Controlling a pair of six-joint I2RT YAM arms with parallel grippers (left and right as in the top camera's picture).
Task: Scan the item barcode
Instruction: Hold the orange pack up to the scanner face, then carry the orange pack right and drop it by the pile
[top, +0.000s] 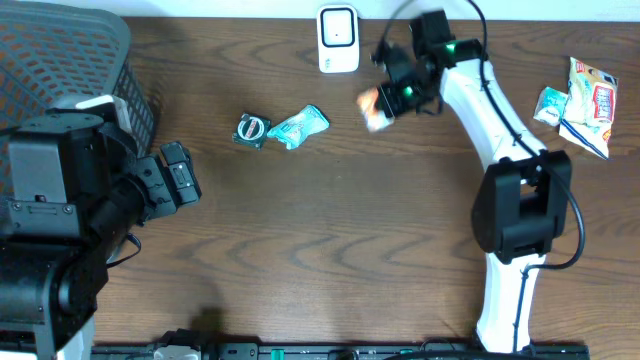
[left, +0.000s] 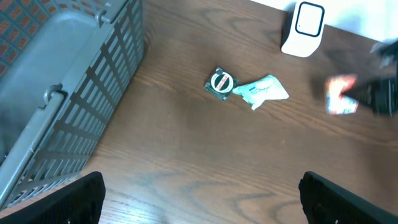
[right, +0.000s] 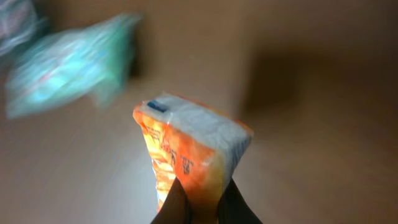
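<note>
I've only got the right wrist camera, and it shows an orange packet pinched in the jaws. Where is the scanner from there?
Observer: The white scanner stands at the far edge of the table; the orange packet is held just right of it in the overhead picture, slightly nearer the arm bases.
Operator: What's the blurred teal thing?
Observer: A teal packet lying on the table beside a small round item.
Operator: Is the left arm in the way?
Observer: No, the left gripper sits open by the grey basket, far from the scanner.
</note>
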